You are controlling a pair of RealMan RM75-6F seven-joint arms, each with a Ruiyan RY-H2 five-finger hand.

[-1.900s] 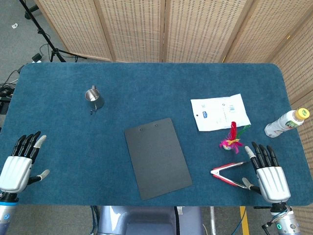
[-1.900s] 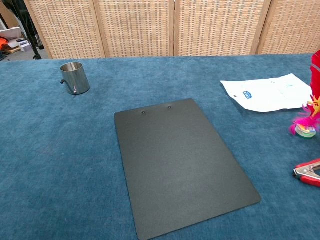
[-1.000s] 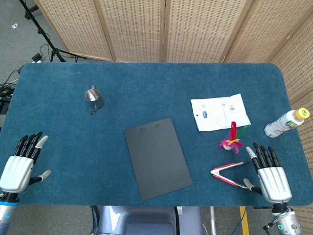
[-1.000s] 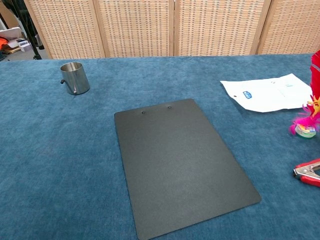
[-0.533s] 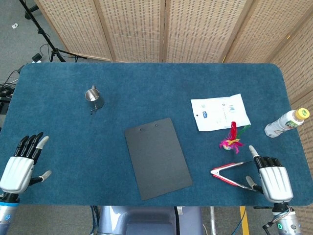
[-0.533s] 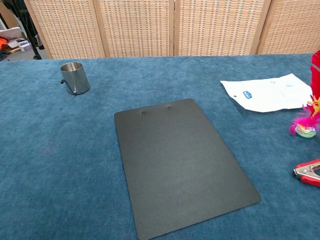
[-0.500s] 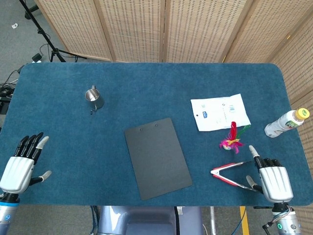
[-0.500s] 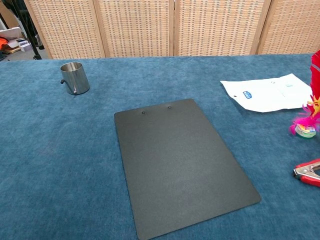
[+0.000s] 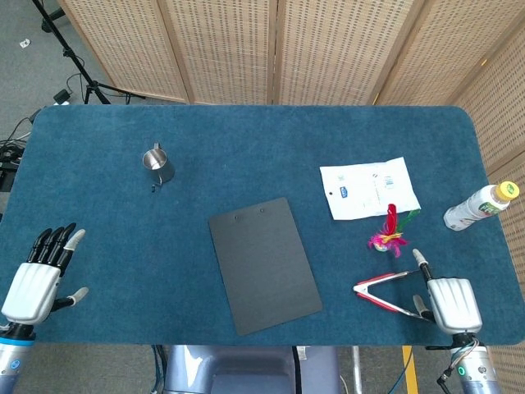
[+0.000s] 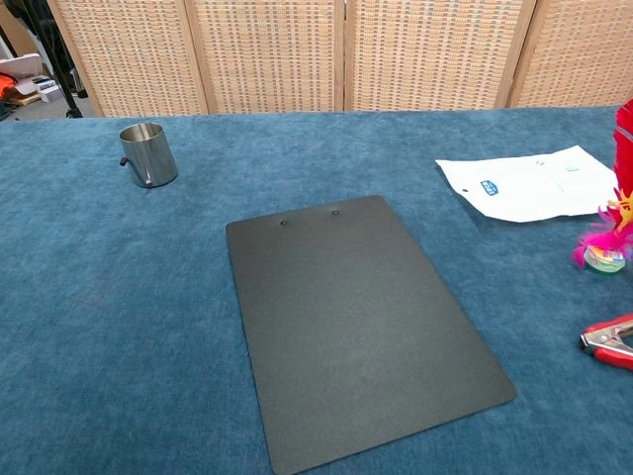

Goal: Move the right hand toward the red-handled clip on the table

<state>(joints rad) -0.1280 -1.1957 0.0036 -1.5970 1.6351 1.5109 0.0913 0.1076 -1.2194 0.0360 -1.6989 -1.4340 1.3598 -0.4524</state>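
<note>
Silver-backed and black-fingered, the right hand (image 9: pixel 451 301) sits at the table's near edge with most of its fingers curled under, one finger still pointing forward and the thumb out to the side — it holds nothing. Just beside it, on its inner side, lies the red-handled clip (image 9: pixel 388 294), flat on the blue cloth; the clip's spread handle ends come right up against the thumb and the pointing finger, though whether they touch cannot be told. The clip's pointed end faces away from the hand, toward the black clipboard (image 9: pixel 263 263). In the chest view only the pointed end of the clip (image 10: pixel 609 340) shows at the frame's edge, and neither hand appears. Beyond the clip stands a pink feathered toy (image 9: pixel 387 237), then a white paper sheet (image 9: pixel 368 188); a bottle (image 9: pixel 481 206) lies off to the clip's far right. Well apart, across the clipboard, the left hand (image 9: pixel 37 276) rests with fingers spread, empty, and a metal cup (image 9: pixel 158 165) stands farther back.
</note>
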